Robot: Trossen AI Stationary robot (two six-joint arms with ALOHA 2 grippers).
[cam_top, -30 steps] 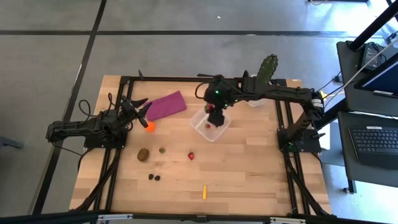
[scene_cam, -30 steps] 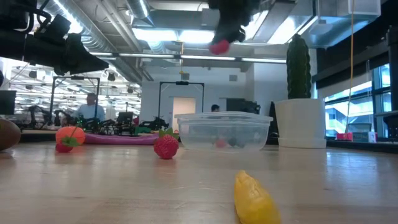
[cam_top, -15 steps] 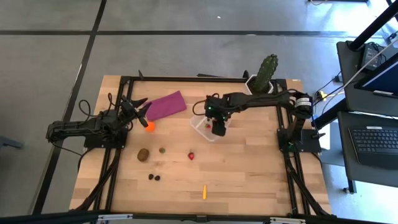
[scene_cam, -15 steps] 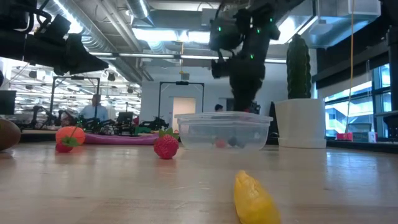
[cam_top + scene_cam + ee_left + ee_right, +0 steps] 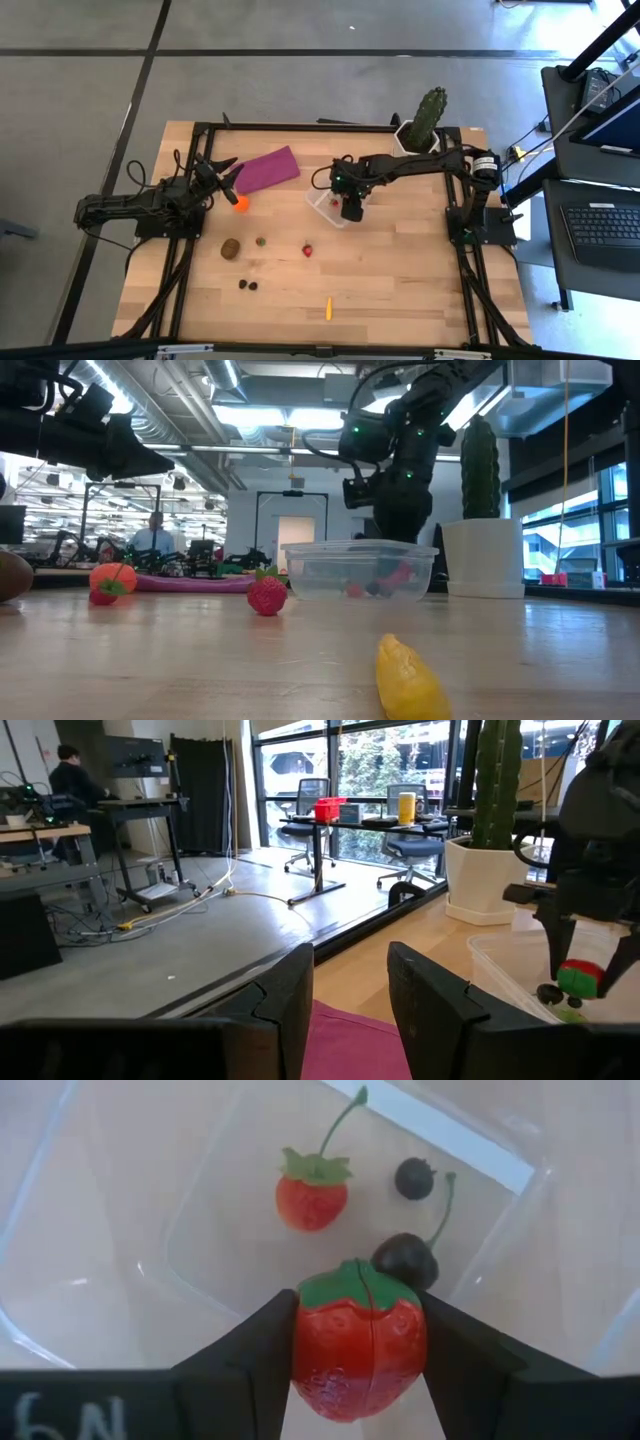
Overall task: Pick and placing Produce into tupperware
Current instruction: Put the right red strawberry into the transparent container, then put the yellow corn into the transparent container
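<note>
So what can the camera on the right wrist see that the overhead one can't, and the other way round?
Only the right wrist view shows the contents up close: a small strawberry, a dark berry and a stemmed dark cherry lying inside, with a big strawberry clamped between the fingers. Only the high view shows the whole table: the left gripper waiting near the orange ball, the kiwi, the purple cloth, the cactus. Both show the right gripper over the tupperware.

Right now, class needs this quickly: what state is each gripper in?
Left gripper: open, holding nothing, near the purple cloth.
Right gripper: shut on a strawberry, over the tupperware.
</note>
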